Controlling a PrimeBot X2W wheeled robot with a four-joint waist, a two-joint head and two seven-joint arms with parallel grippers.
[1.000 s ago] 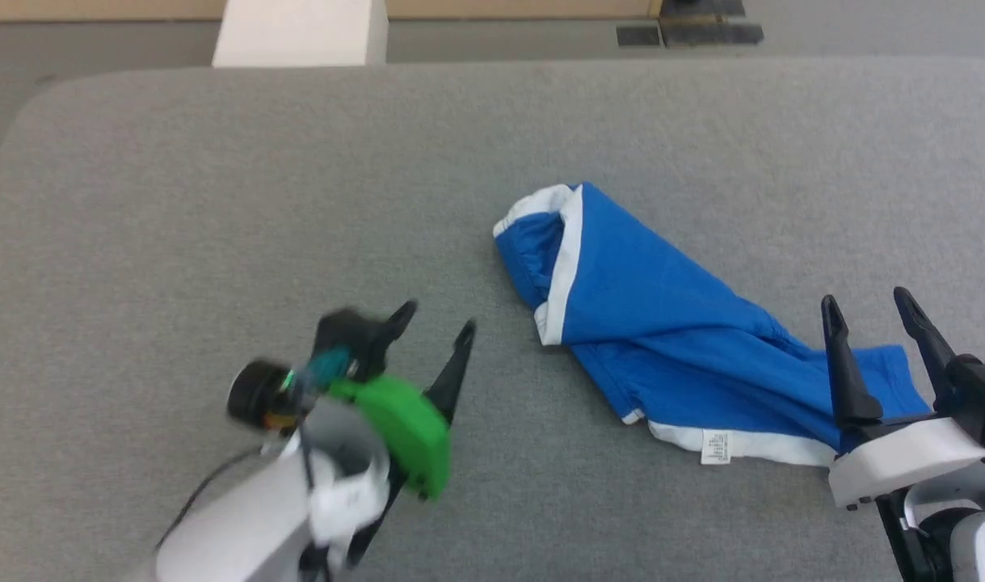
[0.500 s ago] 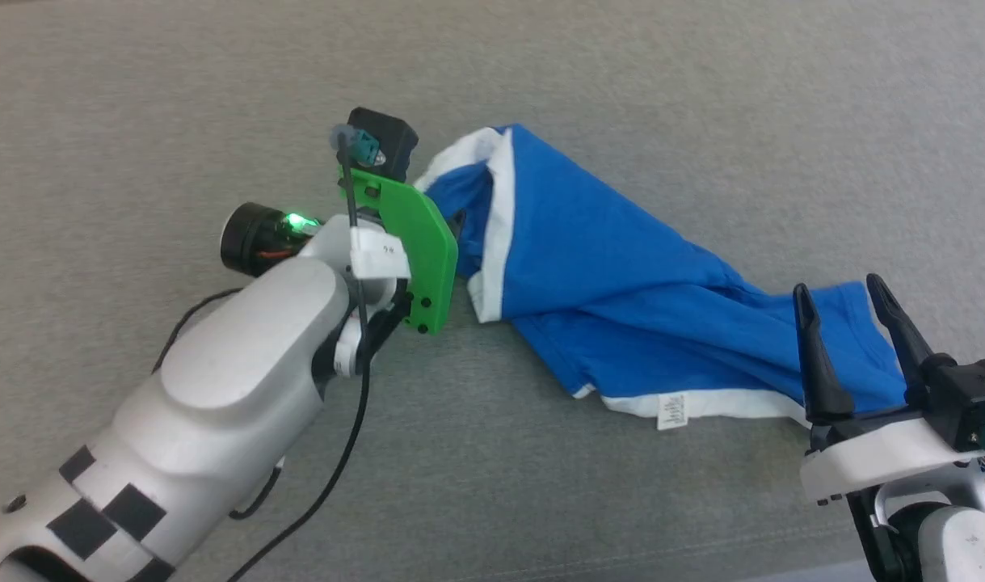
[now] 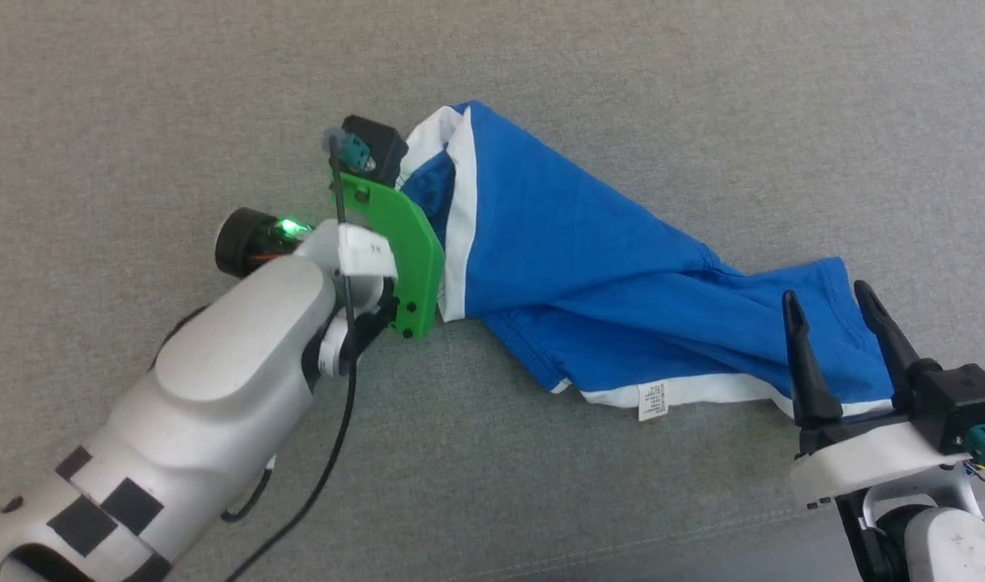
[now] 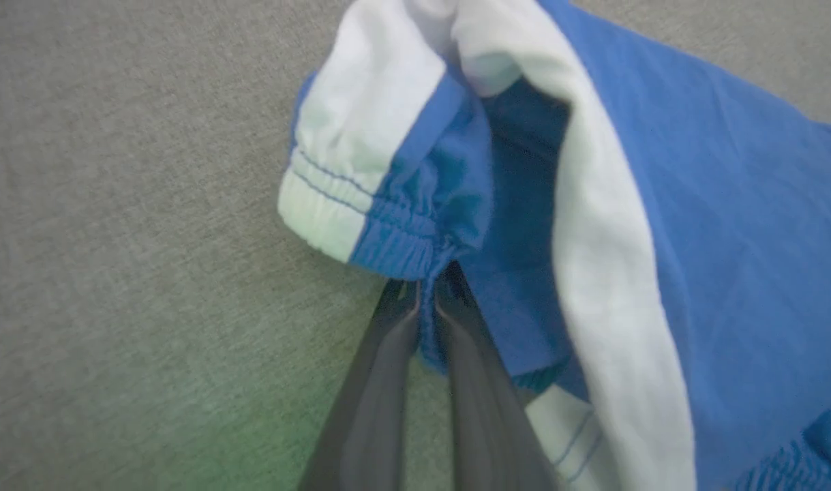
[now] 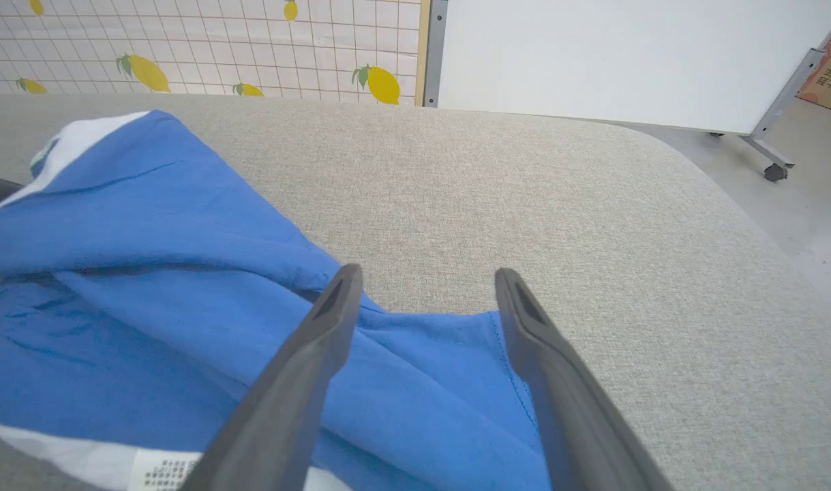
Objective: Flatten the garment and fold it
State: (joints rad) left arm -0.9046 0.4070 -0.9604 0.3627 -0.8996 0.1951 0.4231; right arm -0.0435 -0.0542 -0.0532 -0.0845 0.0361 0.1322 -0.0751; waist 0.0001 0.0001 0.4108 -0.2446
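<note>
The garment is a pair of bright blue shorts with white trim, lying crumpled and stretched slantwise across the grey table. Its white label hangs at the near hem. My left gripper is shut on the gathered blue waistband at the garment's left end. In the head view the green wrist plate hides its fingers. My right gripper is open, hovering over the garment's right end. In the right wrist view blue cloth lies between and below the right gripper's fingers.
The grey padded table stretches wide to the left and behind the garment. Its rounded far corner shows in the right wrist view, with a wheeled whiteboard and a lemon-patterned wall beyond.
The head camera has tilted down. My left arm has swung from open beside the garment up to its waistband end and shut on it. The right gripper has stayed open.
</note>
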